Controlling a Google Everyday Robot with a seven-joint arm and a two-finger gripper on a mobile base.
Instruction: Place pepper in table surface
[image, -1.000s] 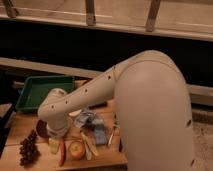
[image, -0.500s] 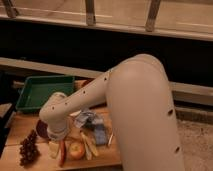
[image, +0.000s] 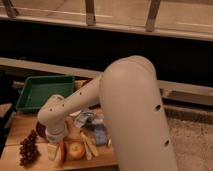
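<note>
**Slim red-orange chili pepper** (image: 62, 152): lying lengthwise near the front edge, just beside the round red-yellow apple (image: 76, 150). Apparently on the planks already; contact underneath too dim to confirm.

**Two-finger tool** (image: 56, 140): hanging from the bulky white arm (image: 130, 115), just above the pepper's far end and beside the purple bowl (image: 41, 132). Released, grasping nothing. Judged to sit there for a straight descent onto the pepper.

**Dark grape bunch** (image: 28, 148): at left, apart from the pepper, outside the tool's path.

**Pale yellow piece** (image: 52, 150), **yellowish strips** (image: 89, 146), **blue-and-white packet** (image: 95, 129): crowded round the apple, leaving little spare room there.

**Light-brown wooden plank counter** (image: 15, 127): bare wood showing at left.

**Green rectangular tray** (image: 42, 91): at the back left corner.

**Room**: dark wall (image: 100, 47) behind, railing posts (image: 90, 12) above, speckled floor (image: 190, 145) at right.
</note>
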